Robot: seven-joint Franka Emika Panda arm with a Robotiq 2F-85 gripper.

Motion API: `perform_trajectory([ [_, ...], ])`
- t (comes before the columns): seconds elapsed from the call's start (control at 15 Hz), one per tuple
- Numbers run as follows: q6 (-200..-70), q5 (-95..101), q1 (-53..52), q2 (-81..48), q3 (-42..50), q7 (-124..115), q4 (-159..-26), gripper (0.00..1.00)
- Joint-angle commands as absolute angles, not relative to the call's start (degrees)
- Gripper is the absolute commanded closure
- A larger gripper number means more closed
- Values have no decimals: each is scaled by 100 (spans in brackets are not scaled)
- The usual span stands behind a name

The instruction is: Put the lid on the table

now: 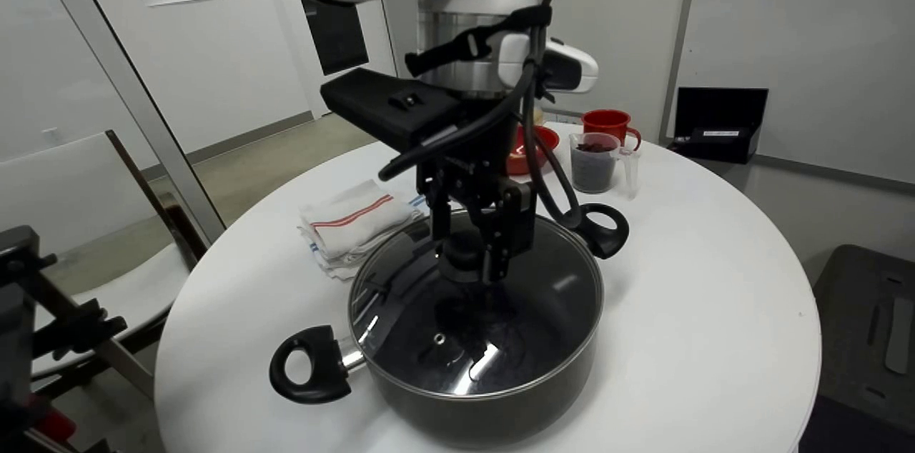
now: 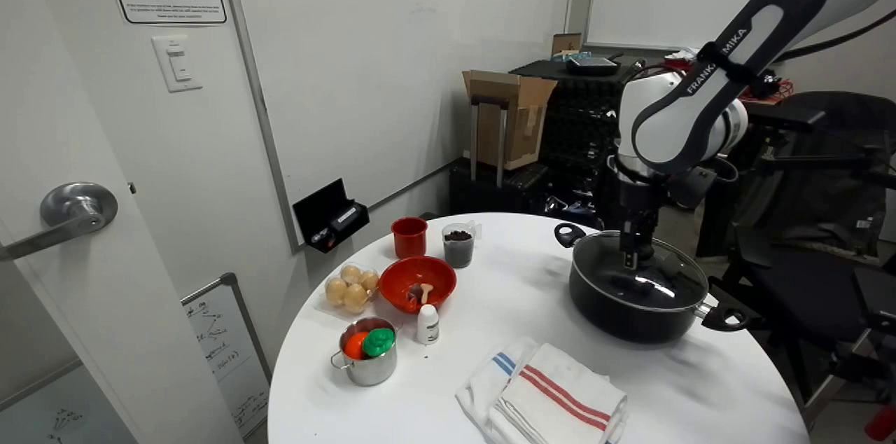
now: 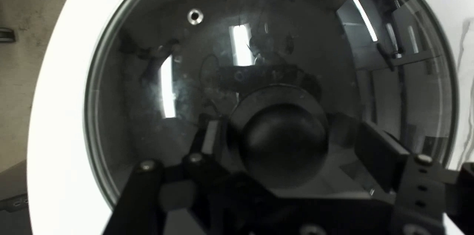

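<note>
The glass lid (image 1: 515,346) lies on the black two-handled pot (image 1: 479,417), its metal rim along the pot's edge. It also shows on the pot in an exterior view (image 2: 661,286) and fills much of the wrist view (image 3: 207,60). The pot stands on the round white table (image 1: 708,310). My gripper (image 1: 468,249) points down over the lid's middle. In the wrist view its fingers are open on either side of the dark round knob (image 3: 285,146). There is a gap to the right finger; the left finger is closer, and whether it touches I cannot tell.
Folded striped towels (image 2: 560,395) lie beside the pot. A red bowl (image 2: 418,283), red mug (image 2: 409,237), measuring cup (image 2: 458,246), white bottle (image 2: 428,325), small steel pot (image 2: 371,363) and a pack of round yellowish items (image 2: 353,288) stand across the table.
</note>
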State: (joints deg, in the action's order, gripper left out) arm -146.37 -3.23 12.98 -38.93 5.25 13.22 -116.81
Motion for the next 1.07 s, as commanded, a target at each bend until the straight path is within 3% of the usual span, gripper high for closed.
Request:
perform_trajectory([
  [0.0,-14853,-230,1272,-3873,596,1028,-11746,41],
  [0.33,-14858,-193,1245,-3749,648,915,-11746,75],
  [1.0,-15319,238,946,-3221,1045,502,-12218,75],
])
